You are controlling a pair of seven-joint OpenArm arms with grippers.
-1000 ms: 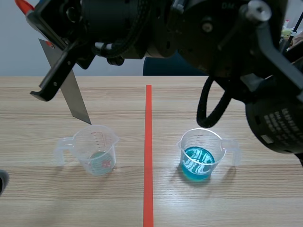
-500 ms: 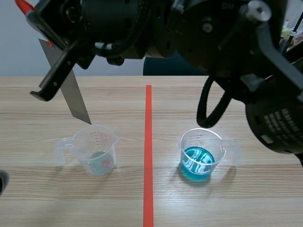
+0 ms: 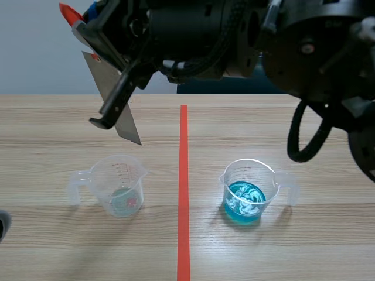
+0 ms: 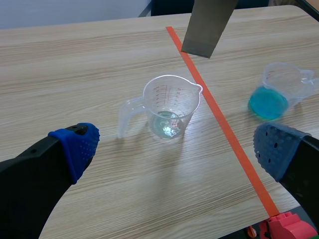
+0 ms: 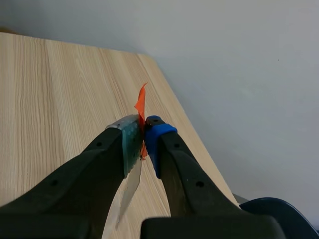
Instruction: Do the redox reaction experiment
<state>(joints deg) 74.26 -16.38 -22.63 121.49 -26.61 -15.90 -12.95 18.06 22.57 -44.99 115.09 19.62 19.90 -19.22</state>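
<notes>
A clear plastic beaker (image 3: 120, 184) (image 4: 172, 107) with a little pale liquid stands left of the red tape line. Right of the line stands a second beaker (image 3: 249, 190) (image 4: 276, 94) holding blue liquid. My right arm crosses high over the table, and its gripper (image 3: 111, 108) (image 5: 141, 144) is shut on a grey metal strip (image 3: 102, 73) (image 4: 207, 25) with a red-taped upper end. The strip hangs tilted, its lower corner above and slightly right of the clear beaker, not touching it. My left gripper (image 4: 177, 149) stands open, near the clear beaker, holding nothing.
An orange-red tape line (image 3: 183, 193) runs down the middle of the wooden table (image 3: 58, 123). Something dark blue sits beyond the far table edge (image 3: 217, 82). A small red object (image 4: 286, 226) lies at the near edge under my left gripper.
My right arm has swung right and slightly down with the strip. The strip's lower corner, which hung at the clear beaker's rim, is now off to its upper right.
</notes>
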